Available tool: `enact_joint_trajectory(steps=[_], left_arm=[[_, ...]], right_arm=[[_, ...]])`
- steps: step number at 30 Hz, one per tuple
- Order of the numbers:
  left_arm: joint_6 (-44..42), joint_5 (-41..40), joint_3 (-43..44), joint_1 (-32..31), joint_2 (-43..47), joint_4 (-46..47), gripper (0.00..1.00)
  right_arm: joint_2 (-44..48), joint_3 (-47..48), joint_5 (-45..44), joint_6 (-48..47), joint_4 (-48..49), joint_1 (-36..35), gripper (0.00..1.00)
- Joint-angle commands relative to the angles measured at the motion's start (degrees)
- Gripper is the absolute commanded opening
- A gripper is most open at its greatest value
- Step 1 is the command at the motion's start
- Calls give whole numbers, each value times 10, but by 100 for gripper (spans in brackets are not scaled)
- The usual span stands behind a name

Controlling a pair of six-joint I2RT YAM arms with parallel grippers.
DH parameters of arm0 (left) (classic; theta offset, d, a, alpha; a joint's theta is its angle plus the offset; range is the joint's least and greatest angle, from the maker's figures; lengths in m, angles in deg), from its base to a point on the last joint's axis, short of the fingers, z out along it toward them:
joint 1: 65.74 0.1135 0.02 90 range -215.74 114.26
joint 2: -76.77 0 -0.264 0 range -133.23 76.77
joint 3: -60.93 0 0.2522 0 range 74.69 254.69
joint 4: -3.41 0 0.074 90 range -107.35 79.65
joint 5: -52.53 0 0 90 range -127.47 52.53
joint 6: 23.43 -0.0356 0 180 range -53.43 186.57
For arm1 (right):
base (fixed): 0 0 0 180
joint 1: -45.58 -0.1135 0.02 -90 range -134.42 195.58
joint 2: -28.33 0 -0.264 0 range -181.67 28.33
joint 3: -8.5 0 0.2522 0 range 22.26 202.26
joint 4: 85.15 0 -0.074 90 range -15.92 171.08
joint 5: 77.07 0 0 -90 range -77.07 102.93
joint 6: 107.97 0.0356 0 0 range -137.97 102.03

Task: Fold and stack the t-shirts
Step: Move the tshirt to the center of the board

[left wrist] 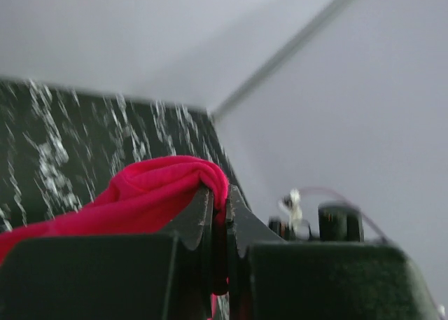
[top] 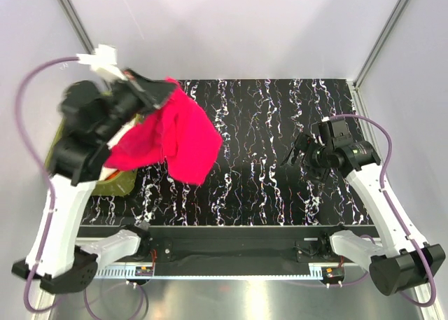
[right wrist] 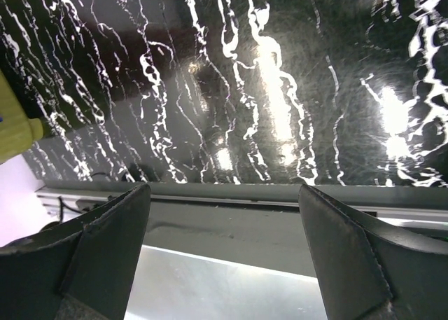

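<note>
Currently left tool (left wrist: 218, 218) is clamped on a fold of the red t-shirt (top: 175, 138) — jaws tight together with cloth pinched between them. It holds the shirt high over the far-left of the tabletop (top: 280, 124), likely to lift it clear of the olive tub (top: 119, 185) so it drops open for spreading. The shirt hangs bunched, its long axis running from the pinch toward near-right, with the lowest lobe over the tabletop. Collar and sleeves can't be made out. Right tool (right wrist: 224, 264) — fingers wide apart, nothing held, low over the tabletop's right side, presumably placed to take a second corner.
</note>
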Motion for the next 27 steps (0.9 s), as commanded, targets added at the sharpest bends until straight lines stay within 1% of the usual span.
enact_joint_trajectory(steps=[1,2,3,4,5,6,8,11,13,14,15,16,17,18,19,20,21,22,23,24,25,26,27], left_arm=[[-4,17,1,-79,-24,17,0],[-11,13,21,-99,-39,15,0],[-19,14,49,-130,-73,11,0],[-36,17,119,-145,-94,6,0],[-44,20,156,-158,-115,2,0],[-55,26,225,-174,-151,-5,0],[-61,29,265,-181,-175,-15,0],[-61,47,271,-182,-185,-7,0],[-64,55,245,-182,-178,-12,0],[-65,51,226,-182,-160,-13,0],[-66,49,173,-182,-149,-22,0],[-67,42,144,-182,-136,-32,0],[-69,14,114,-181,-108,-44,4],[-72,3,47,-181,-92,-60,4],[-77,-7,9,-181,-73,-64,4],[-80,-25,-30,-181,-36,-68,4],[-80,-42,-97,-181,-19,-94,6],[-77,-90,-127,-181,-3,-114,19],[-64,-116,-181,-181,23,-138,34],[-56,-138,-204,-180,32,-188,37],[-51,-158,-226,-179,41,-209,41],[-49,-188,-248,-175,55,-227,47],[-36,-204,-276,-173,59,-265,66]], right_arm=[[-9,-2,25,22,29,-4,94],[-12,-2,27,25,31,-4,94],[-16,-2,28,29,33,-4,94],[-18,0,28,35,37,-4,94],[-22,0,31,37,39,-4,94],[-23,3,35,40,43,-4,94],[-27,4,36,45,47,-4,94],[-26,6,39,50,45,-4,94],[-22,1,37,54,44,-4,94],[-15,-3,35,57,43,-4,94],[-12,-5,32,60,43,-4,94],[-9,-7,28,62,41,-4,94],[-4,-11,27,62,41,-4,94],[-2,-14,25,63,39,-4,94],[0,-18,24,64,39,-4,94],[0,-25,24,63,39,-4,95],[0,-28,25,64,40,-4,95],[-3,-32,27,64,41,-4,95],[-5,-40,29,66,43,-4,95],[-7,-44,31,66,49,-4,95],[-13,-47,35,69,52,-4,94],[-16,-54,36,71,56,-4,94],[-21,-57,37,74,66,-4,94]])
